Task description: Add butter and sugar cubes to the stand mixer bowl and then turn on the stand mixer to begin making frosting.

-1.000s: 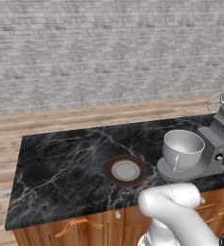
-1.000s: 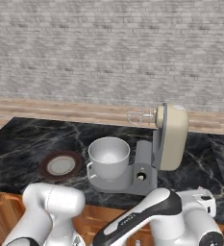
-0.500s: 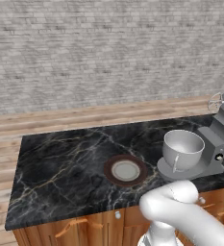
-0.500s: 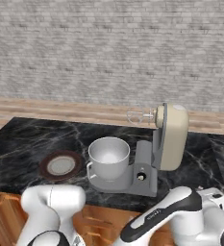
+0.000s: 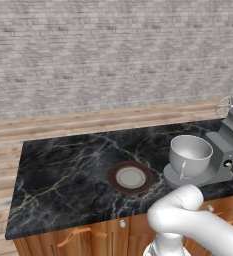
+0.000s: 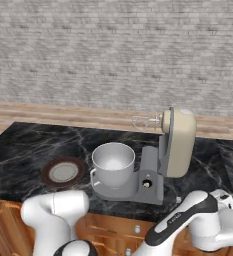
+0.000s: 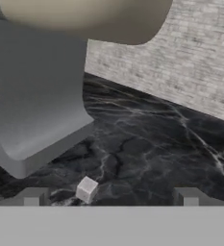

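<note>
From the left base view, the stand mixer bowl (image 5: 190, 154) sits on the grey base of the stand mixer (image 5: 227, 150), just right of a brown-rimmed plate (image 5: 130, 177) on the black marble counter (image 5: 68, 175). The right base view shows the mixer's cream head tilted up, whisk (image 6: 144, 121) above the bowl. In the hand view, the gripper (image 7: 110, 197) stands wide open and empty, low over the counter beside the mixer's base, with a small white sugar cube (image 7: 86, 188) ahead of its fingertips.

Plate (image 5: 131, 177) left of stand mixer bowl (image 5: 190, 155)

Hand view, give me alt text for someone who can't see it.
A small pale cube sits on the black marble counter, just ahead of the open jaws' two grey tips at the bottom edge. The grey column and base of the stand mixer fill the left, its beige head overhead, with a grey brick wall behind.
</note>
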Robot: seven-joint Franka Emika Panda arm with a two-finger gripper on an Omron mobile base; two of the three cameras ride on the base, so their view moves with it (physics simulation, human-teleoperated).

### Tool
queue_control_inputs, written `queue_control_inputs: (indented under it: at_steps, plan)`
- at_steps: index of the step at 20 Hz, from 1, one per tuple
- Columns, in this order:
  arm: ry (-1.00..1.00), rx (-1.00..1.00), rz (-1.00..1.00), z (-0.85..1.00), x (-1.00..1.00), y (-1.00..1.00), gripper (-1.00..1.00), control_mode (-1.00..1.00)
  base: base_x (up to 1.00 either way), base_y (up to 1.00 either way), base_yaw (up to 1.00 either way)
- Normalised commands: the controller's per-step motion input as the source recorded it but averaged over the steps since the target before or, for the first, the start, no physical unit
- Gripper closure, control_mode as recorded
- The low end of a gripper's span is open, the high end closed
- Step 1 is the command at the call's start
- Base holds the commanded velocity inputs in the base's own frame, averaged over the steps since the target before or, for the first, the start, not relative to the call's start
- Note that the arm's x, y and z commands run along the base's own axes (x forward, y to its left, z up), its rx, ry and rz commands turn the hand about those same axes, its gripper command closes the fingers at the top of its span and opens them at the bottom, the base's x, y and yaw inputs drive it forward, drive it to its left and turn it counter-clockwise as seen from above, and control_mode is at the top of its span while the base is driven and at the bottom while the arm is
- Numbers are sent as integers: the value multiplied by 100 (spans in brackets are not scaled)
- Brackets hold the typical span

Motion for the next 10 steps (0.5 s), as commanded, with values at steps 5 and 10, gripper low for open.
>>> queue_control_inputs:
  at_steps: [5, 10]
  plan:
    - [0, -6, 10, -11, 36, -12, -100, -100, 0, 0, 0]
    - [0, -7, 4, -9, 12, -32, -100, -100, 0, 0, 0]
